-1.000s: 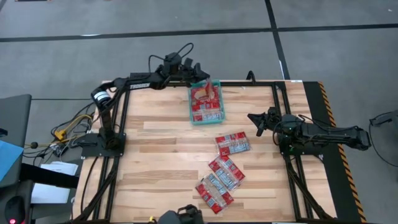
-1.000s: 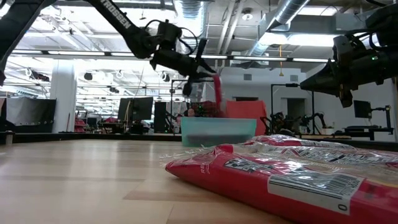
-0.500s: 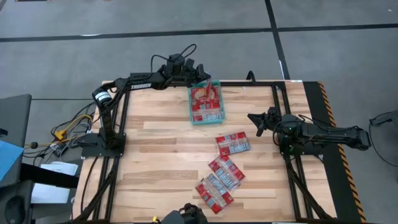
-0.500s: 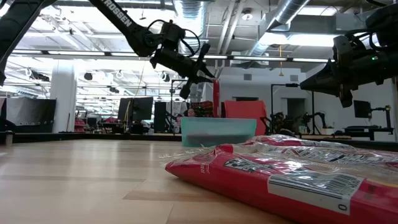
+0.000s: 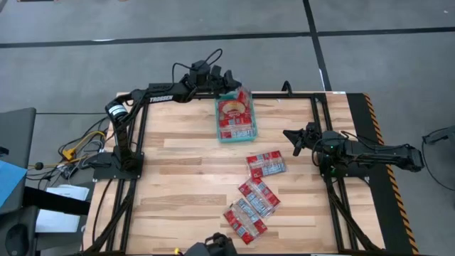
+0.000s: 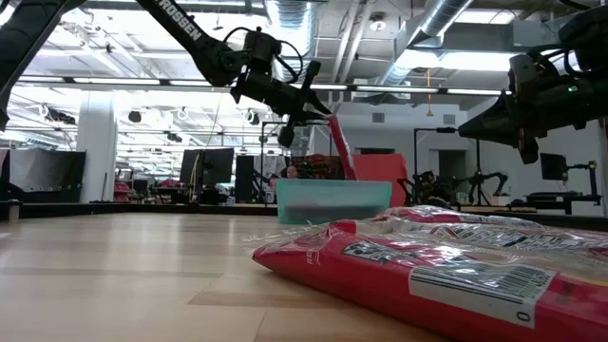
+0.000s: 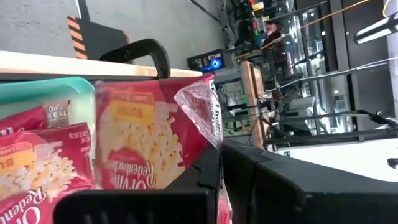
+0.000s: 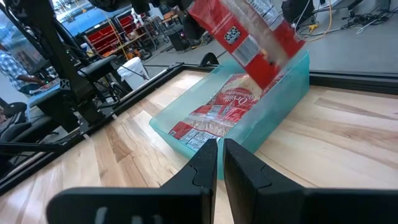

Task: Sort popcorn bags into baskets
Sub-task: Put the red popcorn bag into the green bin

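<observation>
My left hand (image 5: 229, 82) pinches a popcorn bag (image 5: 237, 104) by its top edge, hanging tilted over the far end of the teal basket (image 5: 252, 126). My right hand (image 5: 295, 139), fingers closed on nothing, waits nearer the loose bags (image 5: 265, 164) on the desk (image 5: 178, 185).

The wooden table top (image 5: 178, 178) of pale planks sits in a black metal frame (image 5: 139, 135), with yellow-and-black hazard tape (image 5: 373, 114) along one edge. A bundle of cables (image 5: 82, 146) with a yellow plug lies on the grey floor (image 5: 355, 64) beside it. Beyond the table stand red storage bins (image 8: 102, 34) on racks, dark monitors (image 6: 204, 166), and ceiling ducts (image 6: 432, 19) overhead.
</observation>
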Available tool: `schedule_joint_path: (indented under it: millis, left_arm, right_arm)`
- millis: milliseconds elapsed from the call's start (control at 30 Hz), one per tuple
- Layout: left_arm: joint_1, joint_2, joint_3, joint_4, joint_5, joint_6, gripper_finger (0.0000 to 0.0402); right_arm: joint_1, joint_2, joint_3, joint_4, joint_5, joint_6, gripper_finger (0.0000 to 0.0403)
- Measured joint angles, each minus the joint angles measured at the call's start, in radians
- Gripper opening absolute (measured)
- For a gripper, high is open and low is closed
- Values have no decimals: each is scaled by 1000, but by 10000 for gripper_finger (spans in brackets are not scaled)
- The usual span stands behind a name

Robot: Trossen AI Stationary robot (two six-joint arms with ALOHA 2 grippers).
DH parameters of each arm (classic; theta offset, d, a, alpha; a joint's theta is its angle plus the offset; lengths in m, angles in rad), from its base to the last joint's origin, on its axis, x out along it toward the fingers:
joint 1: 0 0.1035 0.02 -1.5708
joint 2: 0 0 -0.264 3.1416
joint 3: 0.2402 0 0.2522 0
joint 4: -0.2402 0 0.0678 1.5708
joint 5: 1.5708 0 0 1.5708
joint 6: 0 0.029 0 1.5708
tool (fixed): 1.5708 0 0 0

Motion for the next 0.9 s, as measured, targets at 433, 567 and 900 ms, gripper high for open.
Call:
schedule_joint_path:
  millis: [433,567,900]
  left_arm:
    - [-10,0,0,-11,-44,-20,0]
    - [-21,0,0,8,-44,-40,0]
    - [-37,0,0,-3,-77,-48,0]
  right_arm:
    - [0,0,0,0,0,-18,54]
    - [0,0,0,0,1,-26,54]
    - [0,0,0,0,3,-29,54]
